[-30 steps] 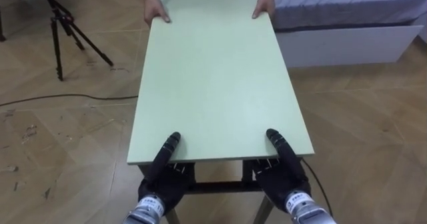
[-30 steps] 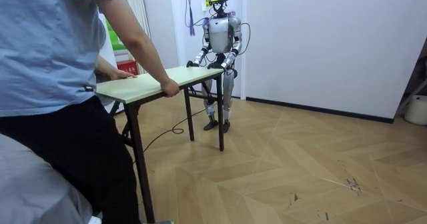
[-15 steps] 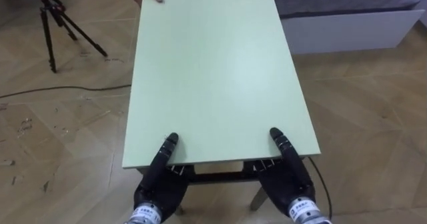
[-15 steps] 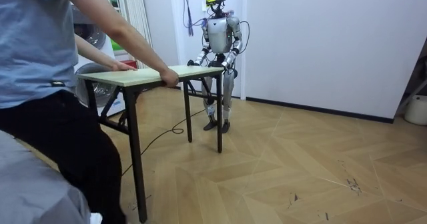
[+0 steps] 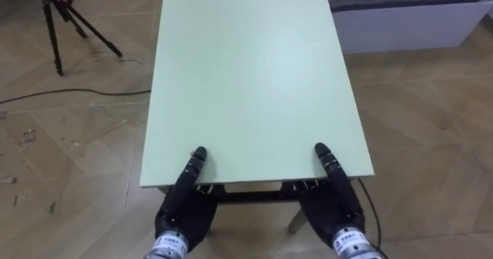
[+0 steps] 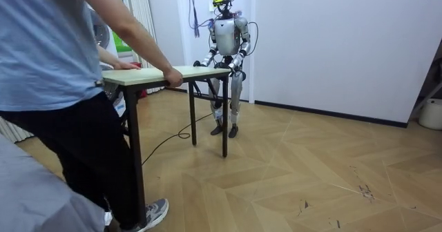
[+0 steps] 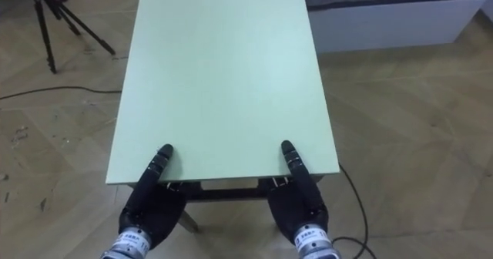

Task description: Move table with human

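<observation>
Two black robot hands grip the near short edge of the pale green counter (image 5: 250, 74). The left hand (image 5: 185, 209) sits at the near left corner and the right hand (image 5: 333, 205) at the near right corner. Each has its thumb laid on top of the board and its palm tucked below the edge, so each pinches the board. The counter stretches straight away from both hands, its top bare between them. At the far end, opposite the hands, a person (image 6: 62, 87) in a light blue shirt stands and holds the two long edges, one hand (image 6: 173, 79) on each. Beyond and to the left of the left hand a black tripod (image 5: 65, 20) stands on the wooden floor (image 5: 431, 136). Beyond and to the right of the right hand lies a white-framed bed (image 5: 408, 20). In the room view the robot stands upright at its end, close to a white wall (image 6: 331, 45).
</observation>
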### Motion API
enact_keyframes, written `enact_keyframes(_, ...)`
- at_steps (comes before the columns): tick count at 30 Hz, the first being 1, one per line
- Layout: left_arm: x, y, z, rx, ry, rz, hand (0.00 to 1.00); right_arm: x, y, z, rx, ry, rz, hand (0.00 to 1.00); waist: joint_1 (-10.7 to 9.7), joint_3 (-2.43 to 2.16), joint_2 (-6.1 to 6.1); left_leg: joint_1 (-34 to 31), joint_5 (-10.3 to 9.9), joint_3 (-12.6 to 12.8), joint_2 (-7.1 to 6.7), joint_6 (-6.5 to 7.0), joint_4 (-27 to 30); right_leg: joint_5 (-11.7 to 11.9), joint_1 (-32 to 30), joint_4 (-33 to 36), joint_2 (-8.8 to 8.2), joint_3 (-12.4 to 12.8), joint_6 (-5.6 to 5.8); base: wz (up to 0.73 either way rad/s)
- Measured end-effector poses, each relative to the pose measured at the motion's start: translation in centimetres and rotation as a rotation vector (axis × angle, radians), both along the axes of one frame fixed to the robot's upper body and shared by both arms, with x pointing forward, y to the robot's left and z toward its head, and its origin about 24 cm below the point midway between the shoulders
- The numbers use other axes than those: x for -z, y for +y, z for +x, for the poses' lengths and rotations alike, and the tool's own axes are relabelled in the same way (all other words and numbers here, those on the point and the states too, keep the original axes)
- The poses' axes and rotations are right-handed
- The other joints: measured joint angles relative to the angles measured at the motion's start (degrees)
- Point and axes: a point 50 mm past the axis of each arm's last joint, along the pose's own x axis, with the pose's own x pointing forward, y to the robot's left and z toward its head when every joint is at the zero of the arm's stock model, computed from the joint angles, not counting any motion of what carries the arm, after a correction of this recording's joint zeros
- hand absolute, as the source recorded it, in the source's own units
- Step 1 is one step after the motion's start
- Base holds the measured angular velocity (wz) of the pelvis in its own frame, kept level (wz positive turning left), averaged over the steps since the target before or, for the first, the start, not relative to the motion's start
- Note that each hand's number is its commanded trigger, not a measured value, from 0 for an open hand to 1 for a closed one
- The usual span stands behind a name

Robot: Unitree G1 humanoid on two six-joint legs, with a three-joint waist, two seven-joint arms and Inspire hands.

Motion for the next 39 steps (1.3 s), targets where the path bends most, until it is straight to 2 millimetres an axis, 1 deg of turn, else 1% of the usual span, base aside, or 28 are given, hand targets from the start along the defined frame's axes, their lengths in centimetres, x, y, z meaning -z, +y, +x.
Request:
enact_keyframes(7, -0.2, -0.6, 0.1, -0.003, -0.011, -0.012, 1.00, -0.3, -0.3, 0.1, 0.014, -0.017, -0.010, 1.00, 0.93, 0.02, -0.11, -0.29, 0.00, -0.07, 0.14, 0.00, 0.07, -0.01, 0.31, -0.98, 0.20, -0.13, -0.01, 0.00)
enact_keyframes(11, -0.5, -0.5, 0.1, -0.001, -0.025, -0.014, 1.00, -0.5, -0.1, 0.0, 0.019, -0.027, 0.002, 1.00, 1.66, 0.21, -0.93, -1.52, -0.38, -0.25, 0.79, -0.67, 2.08, -0.24, 0.16, -1.05, 0.70, -0.01, -0.43, 0.03)
enact_keyframes(13, -0.5, -0.1, 0.0, -0.011, -0.031, 0.002, 1.00, -0.4, 0.3, -0.1, 0.008, -0.023, 0.017, 1.00, 2.18, 0.24, -1.20, -2.59, -1.59, -0.31, 2.16, -1.37, 4.90, -0.03, 0.58, -1.70, 1.70, -0.05, -1.07, -0.04)
enact_keyframes(15, -0.5, 0.3, -0.2, -0.010, -0.030, 0.015, 1.00, -0.2, 0.6, -0.5, 0.009, -0.013, 0.029, 1.00, 3.24, 0.20, -1.26, -3.54, -2.92, -0.42, 3.58, -2.77, 8.51, -0.07, 1.18, -1.93, 2.66, -0.26, -1.82, -0.05)
enact_keyframes(16, -0.4, 0.4, -0.3, -0.009, -0.032, 0.019, 1.00, -0.1, 0.7, -0.7, 0.007, -0.011, 0.036, 1.00, 3.20, 0.19, -1.22, -4.85, -3.89, -0.70, 4.59, -4.30, 11.44, -0.33, 1.23, -1.92, 3.19, -0.70, -2.34, 0.04)
enact_keyframes(17, -0.5, 0.5, -0.3, -0.007, -0.034, 0.021, 1.00, -0.1, 0.8, -0.8, 0.006, -0.012, 0.039, 1.00, 3.33, 0.20, -1.21, -5.50, -4.37, -0.81, 5.00, -5.13, 12.64, -0.47, 1.06, -1.88, 3.42, -0.79, -2.62, -0.04)
enact_keyframes(18, -0.4, 0.5, -0.4, 0.000, -0.037, 0.018, 1.00, -0.1, 0.7, -0.9, 0.008, -0.015, 0.042, 1.00, 4.54, 0.17, -1.18, -6.44, -5.15, -1.13, 5.66, -7.27, 14.29, -0.54, 0.45, -1.83, 4.10, -0.48, -3.16, -0.24)
enact_keyframes(19, -0.4, 0.5, -0.5, 0.008, -0.031, 0.017, 1.00, 0.0, 0.7, -1.0, 0.009, -0.013, 0.044, 1.00, 5.19, -0.13, -1.73, -7.20, -5.26, -2.96, 5.36, -12.71, 15.31, -0.16, -0.37, -2.18, 4.13, 0.12, -3.74, -0.25)
enact_keyframes(20, -0.3, 0.6, -0.6, 0.005, -0.031, 0.014, 1.00, -0.1, 0.7, -1.0, 0.008, -0.018, 0.041, 1.00, 5.24, -0.46, -2.42, -8.52, -4.61, -6.48, 5.02, -15.60, 17.60, 0.53, -0.82, -3.22, 3.35, -0.26, -4.34, -0.16)
enact_keyframes(21, -0.4, 0.5, -0.6, 0.003, -0.034, 0.008, 1.00, -0.1, 0.8, -1.0, 0.006, -0.026, 0.042, 1.00, 5.24, -0.41, -2.10, -9.10, -5.02, -6.86, 6.94, -14.64, 21.40, 0.55, -0.79, -3.26, 3.78, -0.76, -4.67, 0.00)
enact_keyframes(22, -0.3, 0.5, -0.8, -0.004, -0.037, -0.004, 1.00, -0.1, 0.8, -1.1, 0.006, -0.027, 0.040, 1.00, 4.94, -0.75, -1.10, -8.49, -5.35, -7.74, 12.64, -14.12, 27.77, 0.35, -0.62, -2.33, 5.33, -1.70, -5.53, 0.13)
enact_keyframes(23, -0.4, 0.4, -0.8, -0.004, -0.042, -0.013, 1.00, -0.1, 0.7, -1.0, 0.006, -0.031, 0.036, 1.00, 4.09, -0.82, -0.41, -6.40, -4.63, -10.89, 17.50, -14.35, 28.80, -0.16, -1.29, -0.35, 6.05, -3.35, -6.34, 0.18)
enact_keyframes(24, -0.4, 0.3, -0.8, 0.000, -0.045, -0.013, 1.00, -0.2, 0.7, -0.9, 0.008, -0.033, 0.034, 1.00, 3.64, -0.87, -0.20, -5.18, -3.68, -12.37, 19.27, -14.29, 28.57, -0.34, -1.96, 0.57, 6.27, -3.98, -6.60, 0.22)
enact_keyframes(25, -0.5, 0.3, -0.6, 0.002, -0.052, -0.014, 1.00, -0.3, 0.7, -0.7, 0.005, -0.042, 0.033, 1.00, 2.94, -0.80, 0.17, -2.77, -0.66, -15.27, 21.94, -14.66, 27.26, -0.50, -3.26, 2.33, 6.36, -5.19, -6.75, 0.11)
enact_keyframes(26, -0.8, 0.1, -0.3, 0.007, -0.065, -0.018, 1.00, -0.6, 0.4, -0.4, 0.007, -0.057, 0.025, 1.00, 2.57, -0.77, 0.58, -1.29, 0.22, -16.27, 22.70, -15.37, 23.87, -0.56, -5.07, 3.46, 5.80, -6.47, -6.57, 0.15)
enact_keyframes(27, -0.9, 0.1, -0.1, 0.009, -0.070, -0.019, 1.00, -0.7, 0.3, -0.3, 0.011, -0.063, 0.026, 1.00, 2.12, -0.74, 0.59, -1.27, -0.62, -16.00, 22.31, -16.50, 21.92, -0.38, -5.77, 3.69, 5.16, -7.04, -6.14, 0.46)
enact_keyframes(28, -1.0, 0.1, 0.1, 0.017, -0.072, -0.013, 1.00, -0.8, 0.2, -0.3, 0.014, -0.064, 0.027, 1.00, 0.31, -0.69, 0.44, -1.14, -1.42, -15.24, 21.59, -16.83, 18.51, 0.10, -6.40, 3.79, 4.03, -7.79, -5.44, 0.70)
enact_keyframes(29, -1.2, 0.1, 0.3, 0.023, -0.078, -0.012, 1.00, -1.0, 0.1, -0.2, 0.012, -0.073, 0.032, 1.00, -1.30, -0.65, 0.67, -0.63, -2.30, -13.85, 21.12, -17.54, 15.32, 0.53, -6.95, 3.70, 2.25, -8.61, -4.88, 0.70)
enact_keyframes(30, -1.3, 0.0, 0.4, 0.025, -0.086, -0.014, 1.00, -1.2, 0.0, -0.1, 0.015, -0.081, 0.033, 1.00, -1.84, -0.51, 0.99, -0.65, -2.98, -12.97, 20.99, -17.68, 14.24, 0.73, -7.32, 3.65, 1.54, -9.07, -4.61, 0.42)
enact_keyframes(31, -1.6, -0.4, 0.9, 0.038, -0.103, -0.019, 1.00, -1.6, -0.3, 0.2, 0.025, -0.104, 0.027, 1.00, -2.34, -0.13, 1.91, -0.75, -4.54, -11.13, 20.79, -17.21, 12.62, 1.75, -8.67, 4.01, 0.51, -9.31, -4.22, 0.23)
enact_keyframes(32, -2.0, -0.7, 1.3, 0.052, -0.118, -0.027, 1.00, -1.9, -0.6, 0.5, 0.034, -0.126, 0.023, 1.00, -2.65, -0.01, 2.70, -1.77, -5.86, -8.21, 20.26, -17.21, 11.62, 2.74, -10.32, 4.22, -0.80, -9.28, -3.59, 0.17)
enact_keyframes(33, -2.1, -1.0, 1.6, 0.061, -0.126, -0.029, 1.00, -2.0, -0.7, 0.6, 0.038, -0.139, 0.024, 1.00, -2.67, 0.15, 2.98, -2.38, -6.50, -6.78, 19.70, -16.98, 11.60, 3.56, -11.28, 4.28, -1.53, -9.09, -3.17, 0.12)
enact_keyframes(34, -2.4, -1.4, 2.1, 0.072, -0.138, -0.034, 1.00, -2.2, -1.1, 0.8, 0.057, -0.162, 0.021, 1.00, -2.95, 0.20, 3.05, -3.93, -7.21, -4.30, 18.22, -16.65, 11.49, 5.29, -13.40, 4.31, -3.38, -8.40, -2.38, 0.06)
enact_keyframes(35, -2.5, -1.7, 2.3, 0.074, -0.141, -0.041, 1.00, -2.4, -1.5, 1.0, 0.065, -0.177, 0.004, 1.00, -3.15, 0.29, 2.90, -4.91, -7.55, -1.95, 16.15, -16.31, 11.23, 7.06, -15.06, 4.21, -5.36, -7.02, -1.40, 0.00)
enact_keyframes(36, -2.4, -1.8, 2.4, 0.074, -0.139, -0.045, 1.00, -2.4, -1.5, 1.1, 0.067, -0.182, -0.002, 1.00, -3.06, 0.34, 2.74, -5.14, -7.66, -1.42, 14.86, -15.67, 11.29, 7.91, -15.63, 4.09, -6.08, -6.38, -0.82, -0.18)
enact_keyframes(37, -2.1, -1.9, 2.3, 0.069, -0.126, -0.050, 1.00, -2.4, -1.6, 1.0, 0.060, -0.181, -0.011, 1.00, -3.11, 0.42, 2.50, -5.34, -7.64, -0.23, 12.36, -14.11, 11.78, 9.89, -16.15, 3.62, -8.00, -5.93, -0.18, -0.28)
enact_keyframes(38, -1.9, -1.8, 2.1, 0.062, -0.112, -0.060, 1.00, -2.3, -1.6, 0.9, 0.050, -0.175, -0.015, 1.00, -3.35, 0.44, 2.30, -5.49, -7.72, 0.61, 10.47, -12.60, 12.34, 11.92, -16.15, 2.66, -9.69, -6.14, 0.24, -0.27)
enact_keyframes(39, -1.8, -1.8, 2.0, 0.061, -0.107, -0.062, 1.00, -2.2, -1.6, 0.8, 0.048, -0.171, -0.016, 1.00, -3.47, 0.43, 2.26, -5.79, -7.91, 1.10, 9.84, -11.87, 12.81, 13.17, -16.14, 1.84, -10.16, -6.18, 0.42, -0.23)
